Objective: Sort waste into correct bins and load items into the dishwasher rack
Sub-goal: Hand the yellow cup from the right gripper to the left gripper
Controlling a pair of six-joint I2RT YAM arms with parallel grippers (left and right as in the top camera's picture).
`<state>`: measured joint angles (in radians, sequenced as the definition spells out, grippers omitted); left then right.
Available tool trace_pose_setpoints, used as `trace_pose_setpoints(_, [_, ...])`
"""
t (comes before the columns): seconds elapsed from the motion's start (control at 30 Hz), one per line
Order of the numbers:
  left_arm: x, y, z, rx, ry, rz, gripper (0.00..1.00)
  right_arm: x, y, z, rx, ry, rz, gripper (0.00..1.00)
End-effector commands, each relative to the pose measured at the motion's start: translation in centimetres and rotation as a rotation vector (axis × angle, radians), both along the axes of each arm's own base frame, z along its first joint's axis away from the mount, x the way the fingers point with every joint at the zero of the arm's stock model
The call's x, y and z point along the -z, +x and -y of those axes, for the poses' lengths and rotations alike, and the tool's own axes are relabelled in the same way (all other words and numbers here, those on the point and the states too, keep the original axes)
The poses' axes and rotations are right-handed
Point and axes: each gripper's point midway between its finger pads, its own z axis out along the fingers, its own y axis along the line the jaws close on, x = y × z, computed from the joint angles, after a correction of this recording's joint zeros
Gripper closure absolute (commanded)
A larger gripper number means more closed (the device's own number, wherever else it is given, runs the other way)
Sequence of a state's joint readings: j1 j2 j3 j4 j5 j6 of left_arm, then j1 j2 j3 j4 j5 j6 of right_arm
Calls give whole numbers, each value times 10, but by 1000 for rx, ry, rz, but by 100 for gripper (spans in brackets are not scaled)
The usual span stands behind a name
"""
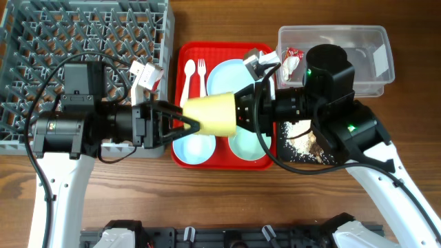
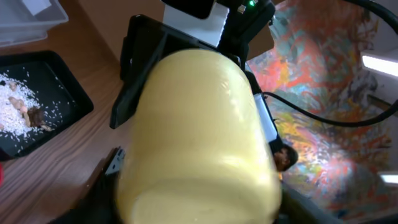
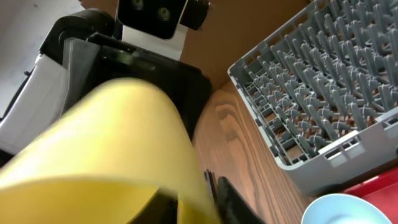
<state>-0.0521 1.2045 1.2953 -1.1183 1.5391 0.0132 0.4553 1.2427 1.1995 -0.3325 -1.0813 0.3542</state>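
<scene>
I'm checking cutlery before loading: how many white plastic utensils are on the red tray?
2: a spoon and a fork, side by side at the left edge of the red tray. The yellow cup might hide more.

No legible text; print on the snack wrapper (image 1: 290, 60) is too small.

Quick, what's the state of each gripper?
Left gripper: fingers around the yellow cup, grip cannot be told.
Right gripper: closed, holding the yellow cup.
</scene>
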Motion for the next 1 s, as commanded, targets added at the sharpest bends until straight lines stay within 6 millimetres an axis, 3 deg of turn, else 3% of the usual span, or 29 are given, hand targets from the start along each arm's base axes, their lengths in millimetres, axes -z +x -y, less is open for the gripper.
trace_pose_setpoints(0.0, [-11,-6,-1,8,-22,41,18,-2,-2,-1,-22,7,11,89])
trace_pose_setpoints(0.07, [-11,-6,-1,8,-22,41,18,-2,-2,-1,-22,7,11,96])
trace_pose_setpoints(0.3, [-11,-6,-1,8,-22,40,19,-1,-1,-1,-14,5,10,96])
trace_pose_setpoints(0.63, [-8,-4,-1,1,-9,41,46,-2,-1,-1,-19,9,16,95])
trace_pose_setpoints(0.67, [-8,-4,-1,1,-9,42,48,-2,-1,-1,-19,9,16,87])
trace_pose_setpoints(0.83, [-8,-3,-1,-2,-6,52,47,-2,-1,-1,-19,9,15,82])
trace_pose_setpoints(0.9, [-8,-3,-1,-2,-6,52,49,-3,-2,-1,-18,10,20,66])
trace_pose_setpoints(0.97, [-9,-3,-2,-9,-5,57,50,-5,-1,1,-11,12,29,59])
